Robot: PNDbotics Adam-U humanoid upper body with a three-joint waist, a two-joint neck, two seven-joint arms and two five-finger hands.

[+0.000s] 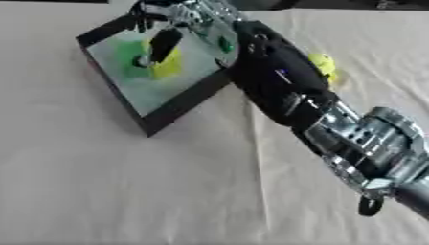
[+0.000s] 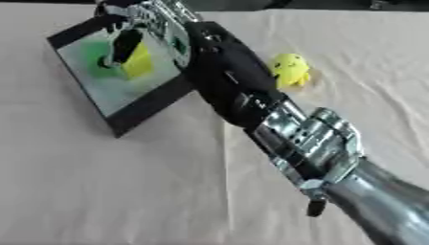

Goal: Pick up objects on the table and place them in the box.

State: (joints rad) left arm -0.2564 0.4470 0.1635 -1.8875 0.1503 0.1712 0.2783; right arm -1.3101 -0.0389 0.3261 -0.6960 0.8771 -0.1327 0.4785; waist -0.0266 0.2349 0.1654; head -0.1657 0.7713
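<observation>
Black-walled and shallow, the box (image 2: 126,117) lies on the beige cloth (image 1: 126,191), already holding a green object (image 2: 94,56) and a yellow one (image 2: 140,62). The right hand (image 2: 147,24) hangs over its far edge, a dark finger reaching down toward the yellow piece; it grips nothing. Just outside the box, beyond the forearm, sits a yellow toy figure (image 2: 290,69). Best to lift straight up, clear of the rim.

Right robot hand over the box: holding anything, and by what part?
Holding nothing. The right robot hand hangs over the box, a dark finger above the yellow thing inside; contact isn't visible.
</observation>
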